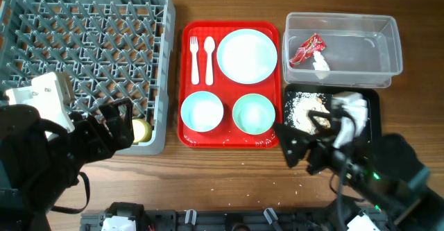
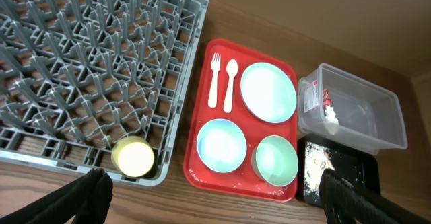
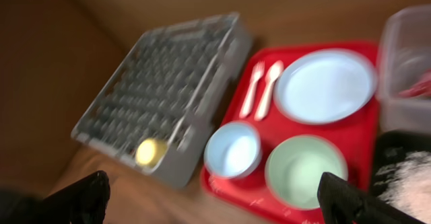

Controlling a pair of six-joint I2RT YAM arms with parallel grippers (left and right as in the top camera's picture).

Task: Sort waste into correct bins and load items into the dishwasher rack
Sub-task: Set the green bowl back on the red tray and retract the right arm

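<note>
The grey dishwasher rack (image 1: pixel 83 44) holds the small yellow round object (image 1: pixel 141 130) in its front right corner. The plate (image 1: pixel 247 55), two bowls (image 1: pixel 202 111) (image 1: pixel 253 113), fork (image 1: pixel 193 57) and spoon (image 1: pixel 209 59) lie on the red tray (image 1: pixel 229 139). The red wrapper (image 1: pixel 306 50) and white scrap (image 1: pixel 320 64) are in the clear tub (image 1: pixel 361 50). Crumbly leftovers (image 1: pixel 303 109) lie in the black tray (image 1: pixel 374 120). My left gripper (image 1: pixel 118 123) (image 2: pixel 215 210) is open and empty high above the table. My right gripper (image 1: pixel 302 151) (image 3: pixel 215 207) is open and empty high above the table.
The red tray sits between the rack and the two bins. A few crumbs lie on the red tray's front edge and on the wooden table (image 1: pixel 229 172) in front of it. The right wrist view is blurred.
</note>
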